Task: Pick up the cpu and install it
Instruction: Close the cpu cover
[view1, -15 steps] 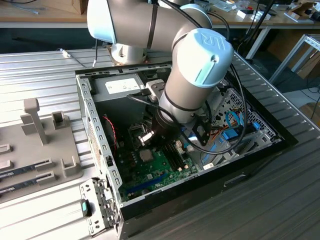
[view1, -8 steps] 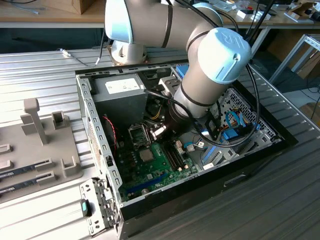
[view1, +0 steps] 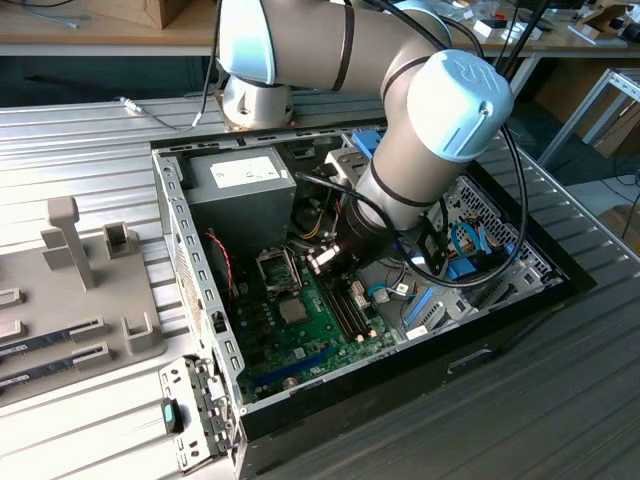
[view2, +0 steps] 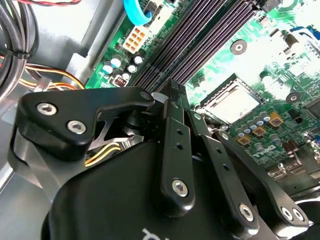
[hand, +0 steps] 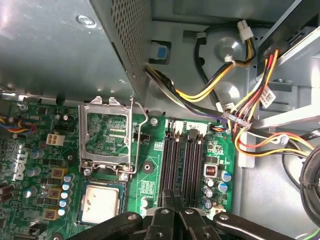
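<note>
While the cpu (hand: 102, 202) lies socketed, the fingers of our gripper (hand: 173, 196) are pressed together, empty; we judge the open frame (hand: 106, 103) needs careful closing.

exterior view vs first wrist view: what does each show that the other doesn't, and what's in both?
Exterior view adds: the arm reaching into the open computer case, a grey tray on the exterior view's left holding memory sticks, the ribbed metal table.
First wrist view adds: a blue clip on the case wall, a tied wire bundle, a white plug on a wire end.
Both: green motherboard, processor socket with its metal frame open, memory slots, grey power supply, gripper.
</note>
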